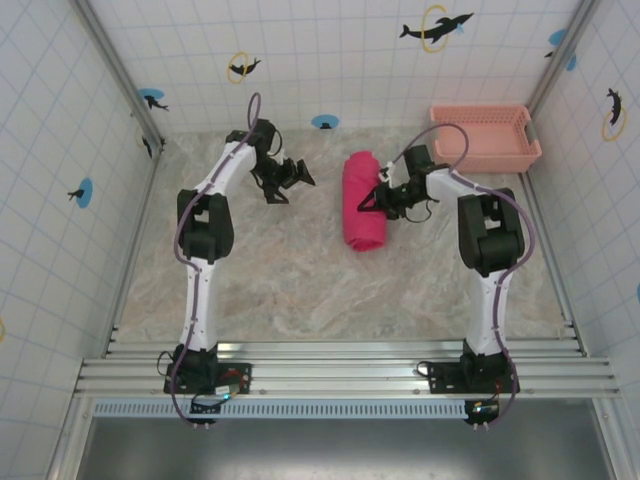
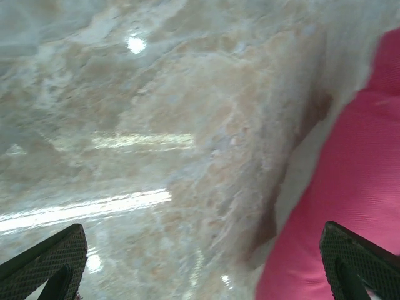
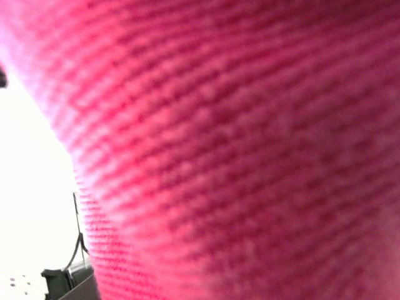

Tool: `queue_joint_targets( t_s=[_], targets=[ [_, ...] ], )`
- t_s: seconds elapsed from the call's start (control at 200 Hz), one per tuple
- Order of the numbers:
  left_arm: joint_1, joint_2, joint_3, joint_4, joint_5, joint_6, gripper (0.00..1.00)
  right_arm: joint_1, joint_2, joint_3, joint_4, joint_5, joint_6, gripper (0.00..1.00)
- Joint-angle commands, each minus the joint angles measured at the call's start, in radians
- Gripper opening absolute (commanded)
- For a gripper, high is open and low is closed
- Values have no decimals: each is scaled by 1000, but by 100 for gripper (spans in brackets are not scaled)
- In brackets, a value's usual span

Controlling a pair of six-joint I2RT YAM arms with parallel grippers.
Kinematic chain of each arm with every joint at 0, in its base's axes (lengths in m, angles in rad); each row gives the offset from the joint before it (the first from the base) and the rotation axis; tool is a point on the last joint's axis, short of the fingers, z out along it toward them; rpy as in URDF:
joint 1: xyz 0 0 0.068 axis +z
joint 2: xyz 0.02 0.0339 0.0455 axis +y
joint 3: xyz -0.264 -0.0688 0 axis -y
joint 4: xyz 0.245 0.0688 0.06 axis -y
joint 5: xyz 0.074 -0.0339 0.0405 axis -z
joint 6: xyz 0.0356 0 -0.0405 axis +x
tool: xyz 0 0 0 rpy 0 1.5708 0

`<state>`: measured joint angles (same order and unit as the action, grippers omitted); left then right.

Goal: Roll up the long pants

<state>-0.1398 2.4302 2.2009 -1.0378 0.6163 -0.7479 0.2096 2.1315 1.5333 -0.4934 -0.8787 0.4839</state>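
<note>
Basket at back right (long pants outside)

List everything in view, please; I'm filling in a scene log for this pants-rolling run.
long pants: one, magenta-red, rolled into a bundle at the table's far middle
basket: one, salmon-pink, far right corner of the table
table: one, beige marbled, under everything
left gripper: one, black, open, over the table left of the pants, apart from them
right gripper: one, black, at the pants' right side; whether it grips them cannot be told
</note>
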Motion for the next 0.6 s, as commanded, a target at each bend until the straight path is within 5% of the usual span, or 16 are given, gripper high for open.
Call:
queue_joint_targets(
  t_s=[0.0, 0.255, 0.596],
  targets=[
    [-11, -54, -24, -101, -33, 91, 98, -44, -124, 122, 145, -42, 47, 0],
    [-12, -163, -207, -46, -28, 123, 97, -156, -150, 210, 441, 67, 267, 0],
    [-12, -305, -409, -99, -70, 221, 97, -339, -118, 192, 858, 459, 536, 0]
  ],
)
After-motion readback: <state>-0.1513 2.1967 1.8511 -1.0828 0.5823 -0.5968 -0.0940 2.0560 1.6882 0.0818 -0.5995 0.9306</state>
